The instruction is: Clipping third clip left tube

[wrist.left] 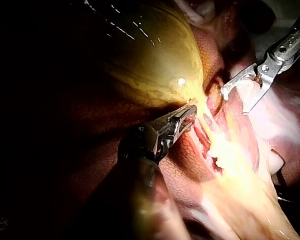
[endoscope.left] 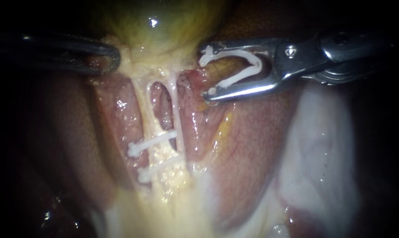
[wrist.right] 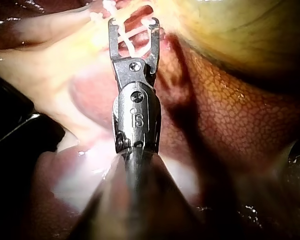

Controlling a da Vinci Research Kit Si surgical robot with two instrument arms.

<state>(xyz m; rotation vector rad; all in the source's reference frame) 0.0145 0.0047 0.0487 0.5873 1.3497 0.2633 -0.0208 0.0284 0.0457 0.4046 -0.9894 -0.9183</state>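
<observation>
The yellow-green gallbladder (endoscope.left: 153,22) lies at the top centre. Below it run two pale tubes, the left tube (endoscope.left: 146,112) and the right tube (endoscope.left: 176,110). Two white clips, an upper clip (endoscope.left: 151,143) and a lower clip (endoscope.left: 157,169), sit across the left tube lower down. My left instrument (endoscope.left: 111,59) is shut on tissue at the gallbladder's neck (wrist.left: 187,117). My right instrument (endoscope.left: 206,72) stands to the right of the tubes and apart from them. Its wide-spread jaws hold an open white clip (endoscope.left: 255,66) between them.
Reddish liver (endoscope.left: 247,145) surrounds the tubes on both sides. A pale whitish sheet of tissue (endoscope.left: 318,154) lies at the right, under the right instrument's shaft. Yellowish fatty tissue (endoscope.left: 173,198) spreads below the clips.
</observation>
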